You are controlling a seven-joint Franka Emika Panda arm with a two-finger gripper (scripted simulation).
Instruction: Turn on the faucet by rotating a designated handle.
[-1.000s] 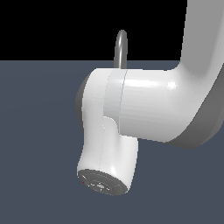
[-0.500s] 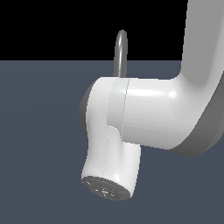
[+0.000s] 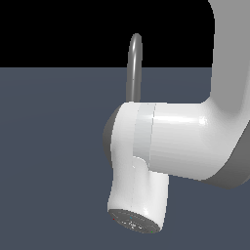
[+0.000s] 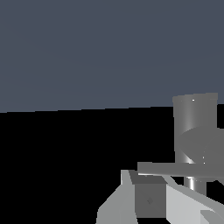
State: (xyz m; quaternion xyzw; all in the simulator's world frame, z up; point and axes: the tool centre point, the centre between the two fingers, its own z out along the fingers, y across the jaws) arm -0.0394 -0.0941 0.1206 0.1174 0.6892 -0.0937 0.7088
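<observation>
Gripper (image 4: pixel 151 199) seen only in the wrist view, one light-grey finger (image 4: pixel 116 205) just beside the handle (image 4: pixel 179 169); open or closed not determinable. Handle a thin lever, long axis level, projecting sideways from the faucet (image 4: pixel 194 131) base. In the exterior view, only the narrow upright arch of the faucet (image 3: pixel 134 66) visible, standing far behind the arm (image 3: pixel 171 146). Arm bent at a bulky white joint, entering from the exterior view's right, last link angled downward and toward the near side.

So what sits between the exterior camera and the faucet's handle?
The robot arm blocks it; only the faucet spout shows above. The wrist view shows the handle.
</observation>
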